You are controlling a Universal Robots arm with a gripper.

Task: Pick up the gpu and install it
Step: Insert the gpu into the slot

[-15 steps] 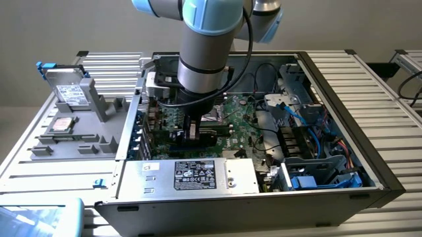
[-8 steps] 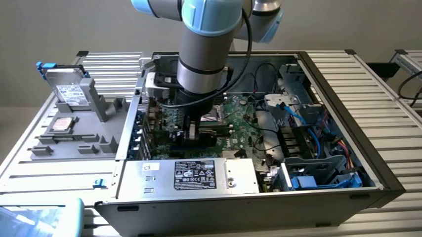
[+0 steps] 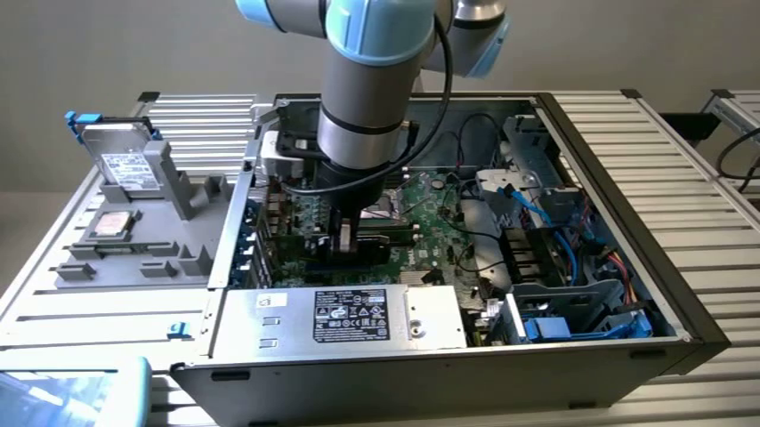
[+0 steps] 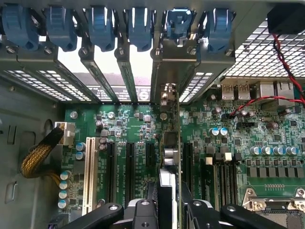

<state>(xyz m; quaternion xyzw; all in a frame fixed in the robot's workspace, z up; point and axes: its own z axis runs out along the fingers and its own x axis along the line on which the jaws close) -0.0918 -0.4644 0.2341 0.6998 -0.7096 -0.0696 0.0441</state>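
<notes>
My gripper [image 4: 167,210] clamps the gpu [image 4: 170,143] edge-on above the motherboard [image 4: 267,138]; slightly off, probably, and it misses its slot.

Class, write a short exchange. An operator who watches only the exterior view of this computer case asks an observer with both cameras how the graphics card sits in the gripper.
Operator: From outside I can't make out the grip. Is the card held?
Observer: Yes. In the wrist view the graphics card stands edge-on, clamped in the gripper.
Operator: Where is its end plate?
Observer: The silver bracket lies at the case's rear wall, just under the row of blue clips.
Operator: Are the neighbouring slots free?
Observer: The black slots on both sides of the card are empty.
</notes>
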